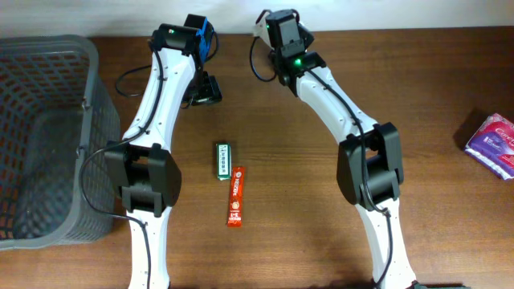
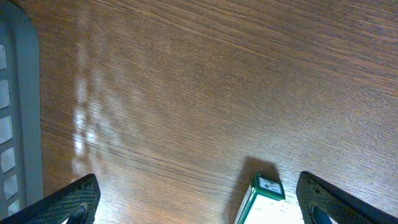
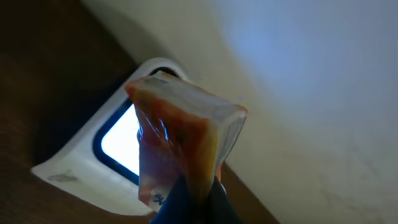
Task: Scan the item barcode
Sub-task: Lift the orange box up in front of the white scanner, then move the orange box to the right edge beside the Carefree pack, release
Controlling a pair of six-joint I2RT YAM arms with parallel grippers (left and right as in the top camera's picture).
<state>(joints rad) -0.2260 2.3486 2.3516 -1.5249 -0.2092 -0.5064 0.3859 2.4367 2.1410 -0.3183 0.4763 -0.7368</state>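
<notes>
I have the right arm stretched to the top centre of the overhead frame, its right gripper (image 3: pixel 191 198) clamped on a clear-wrapped orange block (image 3: pixel 183 134) just before the white-framed scanner window (image 3: pixel 74 165), while the left gripper (image 2: pixel 205 200) hangs wide open over the brown wooden table (image 2: pixel 186 81), near a small green carton (image 2: pixel 262 190).

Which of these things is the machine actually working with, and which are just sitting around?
In use:
- orange wrapped item, pinched in the right gripper
- white scanner, which the item is held up to

Untouched right now:
- green pack
- red stick pack
- purple packet
- grey basket
</notes>
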